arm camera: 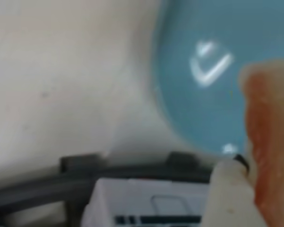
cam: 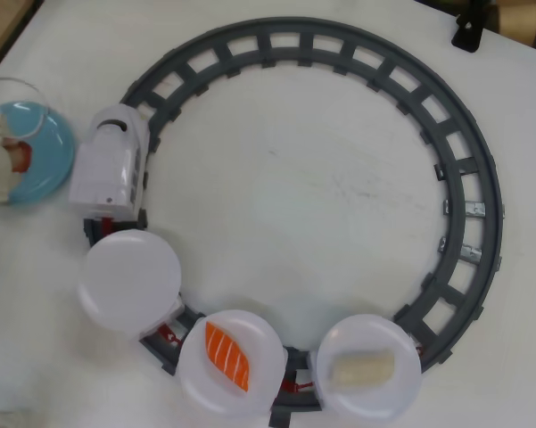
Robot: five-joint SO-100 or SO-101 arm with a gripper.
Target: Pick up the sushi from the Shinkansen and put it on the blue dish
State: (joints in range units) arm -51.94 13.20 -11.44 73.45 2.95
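The sushi (arm camera: 269,142) fills the right edge of the wrist view as a blurred pink-orange block, right against a whitish fingertip (arm camera: 231,194). In the overhead view it shows as a small red-edged piece (cam: 18,153) over the dish (cam: 49,147), tucked among the pale parts of the gripper (cam: 0,165) at the far left edge. The grip looks closed on the sushi, with the piece pressed against the one finger that shows, but the second finger is hidden, so I cannot tell for certain.

Directly beneath the gripper lies the dish, its glossy blue surface (arm camera: 203,109) bare in the wrist view. Whether the sushi already rests on it or hangs just above cannot be read from either picture.

Just beyond the dish stands the train (cam: 114,169) on the track (cam: 464,152). The plate (cam: 129,281) right behind it is empty; farther along, the next carries a salmon piece (cam: 226,357) and the last a cream piece (cam: 361,367).

So the pick seems done and the carry all but finished. What remains, by my reading, is setting the sushi down, letting go, and pulling clear of the dish.
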